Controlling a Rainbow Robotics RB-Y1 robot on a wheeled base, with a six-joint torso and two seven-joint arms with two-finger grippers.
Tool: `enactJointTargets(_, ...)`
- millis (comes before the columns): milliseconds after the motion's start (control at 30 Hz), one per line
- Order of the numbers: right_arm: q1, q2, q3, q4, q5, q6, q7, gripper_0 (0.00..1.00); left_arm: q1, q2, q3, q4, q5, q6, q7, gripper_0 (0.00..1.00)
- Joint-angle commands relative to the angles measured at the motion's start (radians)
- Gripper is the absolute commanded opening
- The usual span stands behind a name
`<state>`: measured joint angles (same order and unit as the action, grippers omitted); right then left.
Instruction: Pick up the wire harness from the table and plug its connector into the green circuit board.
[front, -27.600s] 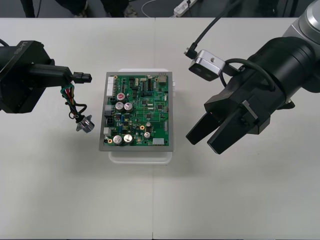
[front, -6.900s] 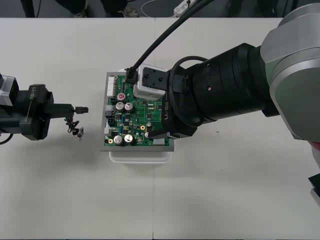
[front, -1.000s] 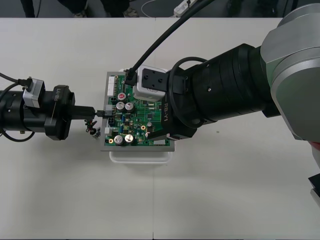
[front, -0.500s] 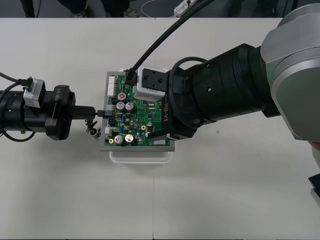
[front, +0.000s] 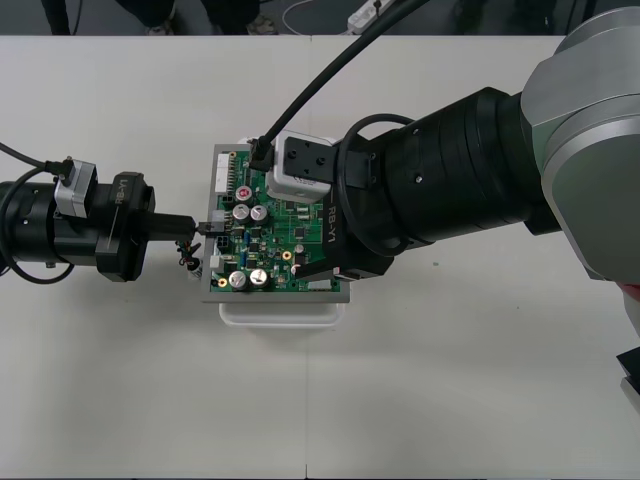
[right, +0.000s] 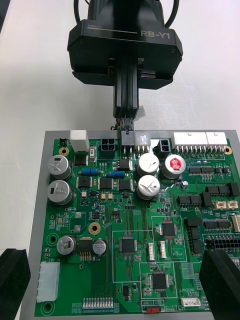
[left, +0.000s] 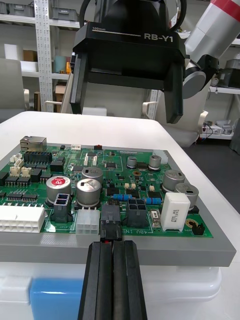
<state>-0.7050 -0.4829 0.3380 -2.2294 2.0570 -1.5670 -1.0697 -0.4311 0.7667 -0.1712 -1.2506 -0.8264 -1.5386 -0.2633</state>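
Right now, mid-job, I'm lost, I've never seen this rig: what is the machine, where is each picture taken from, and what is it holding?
This is a two-armed robot with black two-finger grippers. The front view looks down on a light table; each wrist view comes from a camera on that arm. On the table a green circuit board sits on a white base. The left gripper, from the left, is shut on the black plug of the wire harness, whose thin wires hang loose beside it, and holds the plug at the connectors on the board's edge; I cannot tell whether it is seated. The right gripper hovers open over the board.
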Motion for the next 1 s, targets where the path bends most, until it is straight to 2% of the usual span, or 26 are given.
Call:
enactJointTargets(33,-0.016,0.012,-0.031,-0.029,-0.012,-0.004,0.046,0.99,-0.046,-0.032,-0.018,-0.032,-0.010,-0.032,-0.047,0.00)
enactJointTargets(1000,-0.016,0.012,-0.045,-0.029,-0.015,-0.004,0.048,0.99,-0.037,0.019,-0.014,-0.013,0.004,-0.032,-0.045,0.00)
